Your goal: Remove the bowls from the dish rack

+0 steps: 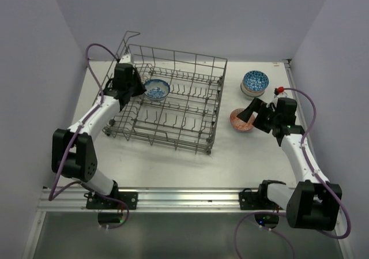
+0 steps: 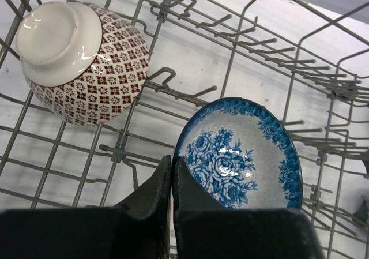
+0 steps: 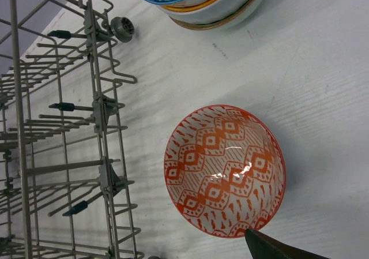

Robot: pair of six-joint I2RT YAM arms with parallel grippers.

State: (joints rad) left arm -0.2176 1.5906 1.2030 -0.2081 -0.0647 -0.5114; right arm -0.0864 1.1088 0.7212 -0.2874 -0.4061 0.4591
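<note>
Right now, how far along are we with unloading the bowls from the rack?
Done: a stack of bowls and the orange patterned bowl sit on the table right of the dish rack, the open right claw beside the orange one. In hand: the left claw is shut on the rim of the blue floral bowl, not yet lifted out. Left: that one and the upturned brown patterned bowl in the rack.

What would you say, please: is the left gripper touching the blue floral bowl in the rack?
Touching. The left wrist view shows the left gripper shut on the rim of the blue floral bowl, one finger inside, one outside.
</note>
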